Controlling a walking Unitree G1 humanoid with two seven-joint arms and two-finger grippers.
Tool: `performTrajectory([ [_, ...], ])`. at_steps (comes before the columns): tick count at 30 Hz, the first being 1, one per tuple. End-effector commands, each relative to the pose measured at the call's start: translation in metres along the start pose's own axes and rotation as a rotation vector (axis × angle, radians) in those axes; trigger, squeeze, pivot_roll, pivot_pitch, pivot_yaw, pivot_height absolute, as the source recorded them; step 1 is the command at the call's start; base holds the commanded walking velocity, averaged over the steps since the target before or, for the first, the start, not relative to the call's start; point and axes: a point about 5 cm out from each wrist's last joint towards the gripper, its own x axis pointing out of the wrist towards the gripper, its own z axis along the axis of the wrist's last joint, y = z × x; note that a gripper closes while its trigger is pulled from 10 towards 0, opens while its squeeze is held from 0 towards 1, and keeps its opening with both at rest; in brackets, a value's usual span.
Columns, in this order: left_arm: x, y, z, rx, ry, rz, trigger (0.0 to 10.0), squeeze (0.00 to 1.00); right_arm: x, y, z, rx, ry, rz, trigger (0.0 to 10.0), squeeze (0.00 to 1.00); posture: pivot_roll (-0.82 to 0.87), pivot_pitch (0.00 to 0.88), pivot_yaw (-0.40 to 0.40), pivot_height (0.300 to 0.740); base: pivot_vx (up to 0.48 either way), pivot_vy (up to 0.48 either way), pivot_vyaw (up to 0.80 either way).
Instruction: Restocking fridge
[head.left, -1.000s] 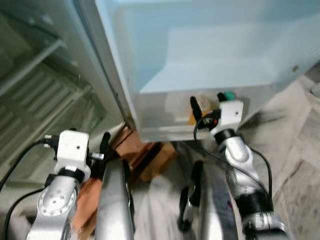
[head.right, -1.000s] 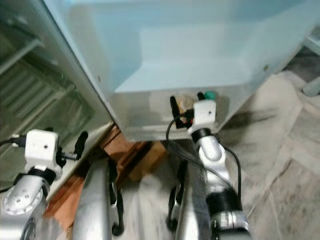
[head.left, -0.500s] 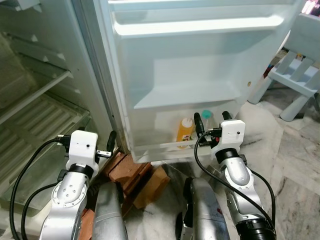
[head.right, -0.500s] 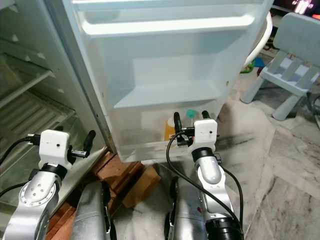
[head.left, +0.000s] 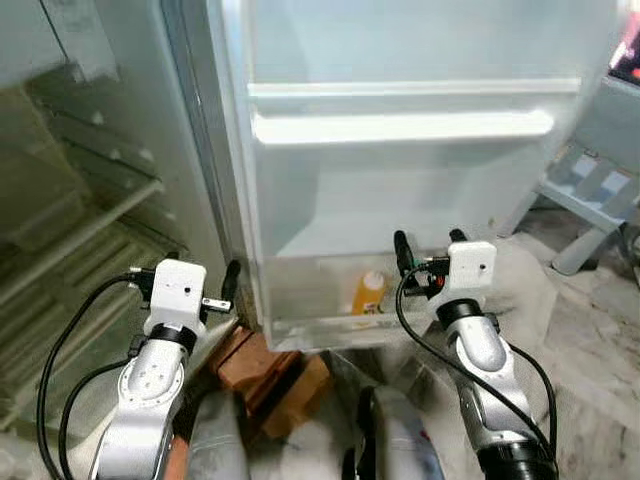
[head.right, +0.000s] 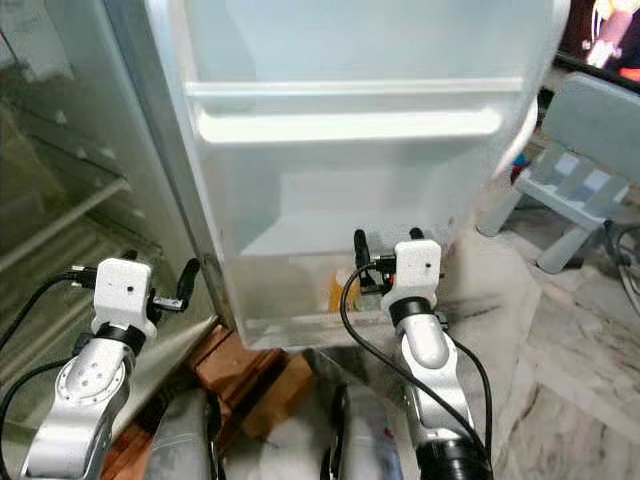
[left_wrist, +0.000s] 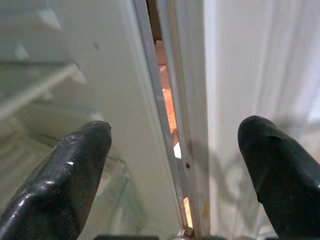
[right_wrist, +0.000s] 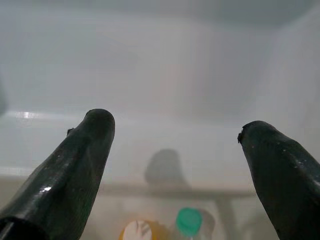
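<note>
The fridge door stands open before me, with white shelves. Its bottom bin holds an orange bottle with a white cap, and beside it a green-capped bottle. My right gripper is open, just in front of and above this bin, with nothing between its fingers. My left gripper is also open and empty. It points at the hinge gap between the door and the fridge body.
The fridge interior with glass shelves lies to the left. Bricks prop up the fridge at floor level. A pale child's chair stands on the marble floor to the right.
The camera has lifted, so more of the door's upper shelves shows. Both grippers stay open and empty, and the right one has risen slightly before the bottom bin.
</note>
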Motion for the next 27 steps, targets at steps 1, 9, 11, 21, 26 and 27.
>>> performTrajectory([
  [1, -0.001, -0.004, -0.006, 0.003, 0.015, 0.002, 10.0, 0.0, -0.002, -0.006, -0.005, 0.021, 0.03, -0.025, 10.0, 0.0, 0.14, 0.0, -0.064, 0.707, 0.0, 0.0, 0.0],
  [9, 0.008, -0.005, -0.004, 0.007, -0.014, 0.022, 10.0, 0.0, 0.0, -0.01, -0.019, 0.098, 0.133, -0.05, 10.0, 0.0, 0.14, 0.0, -0.092, 0.74, 0.0, 0.0, 0.0],
  [11, 0.01, -0.004, -0.002, 0.01, -0.023, 0.021, 10.0, 0.0, -0.003, -0.007, -0.032, 0.099, 0.23, -0.021, 10.0, 0.0, 0.14, 0.0, -0.092, 0.74, 0.0, 0.0, 0.0],
  [21, 0.011, -0.004, -0.002, 0.025, -0.032, 0.006, 10.0, 0.0, -0.029, -0.012, -0.06, 0.079, 0.492, 0.07, 10.0, 0.0, 0.13, 0.0, -0.091, 0.74, 0.0, 0.0, 0.0],
  [26, 0.011, -0.007, -0.004, 0.026, -0.026, -0.001, 10.0, 0.0, -0.035, -0.013, -0.064, 0.085, 0.546, 0.119, 10.0, 0.0, 0.13, 0.0, -0.091, 0.74, 0.0, -0.335, 0.0],
  [27, 0.01, -0.007, -0.004, 0.028, -0.024, -0.002, 10.0, 0.0, -0.037, -0.012, -0.064, 0.09, 0.555, 0.133, 10.0, 0.0, 0.14, 0.0, -0.089, 0.74, 0.0, -0.394, 0.0],
])
